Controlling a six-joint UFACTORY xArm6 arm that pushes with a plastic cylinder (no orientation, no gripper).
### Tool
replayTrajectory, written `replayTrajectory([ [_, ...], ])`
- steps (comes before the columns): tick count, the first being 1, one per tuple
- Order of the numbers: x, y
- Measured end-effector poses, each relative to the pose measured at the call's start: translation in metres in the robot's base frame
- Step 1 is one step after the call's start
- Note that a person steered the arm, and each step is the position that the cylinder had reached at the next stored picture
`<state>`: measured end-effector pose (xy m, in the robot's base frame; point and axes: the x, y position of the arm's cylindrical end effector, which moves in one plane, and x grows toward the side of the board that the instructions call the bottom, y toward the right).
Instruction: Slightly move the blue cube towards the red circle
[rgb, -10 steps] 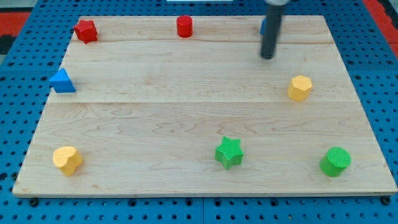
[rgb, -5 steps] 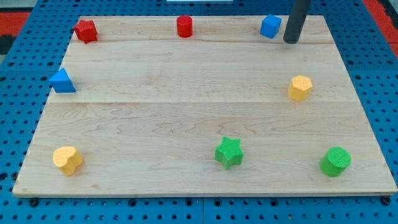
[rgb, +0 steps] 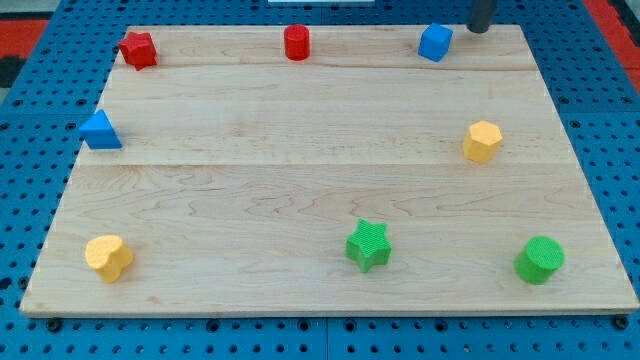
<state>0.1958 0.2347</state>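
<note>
The blue cube (rgb: 435, 42) is sitting near the top edge of the wooden board (rgb: 300, 190), toward the view's right. It is turned a little, so one corner is pointing down toward the view's bottom. It looks about as wide as it is tall, so I cannot tell any long side. The red circle (rgb: 296, 42) is sitting on the same top strip, well apart to the view's left of the cube, with bare wood between them. My tip (rgb: 480, 30) is a plain dark rod with no jaws, so it is holding nothing. It is showing only at the very top of the view, just to the right of the cube and a bit higher, and it is not touching the cube. A red star-like block (rgb: 138, 48) is lying in the top left corner. A blue triangle (rgb: 100, 131) is sitting at the left edge. A yellow hexagon (rgb: 482, 141) is sitting below the cube on the right side. A yellow block (rgb: 108, 257), a green star (rgb: 368, 245) and a green circle (rgb: 540, 260) are lying along the bottom.
</note>
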Motion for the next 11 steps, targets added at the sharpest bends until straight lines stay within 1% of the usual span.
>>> replayTrajectory([
  [1,0.0,0.036],
  [2,-0.002,0.044],
  [6,0.0,0.035],
  [7,0.019,0.035],
  [8,0.024,0.008],
  [9,0.024,0.004],
  [11,0.024,-0.026],
])
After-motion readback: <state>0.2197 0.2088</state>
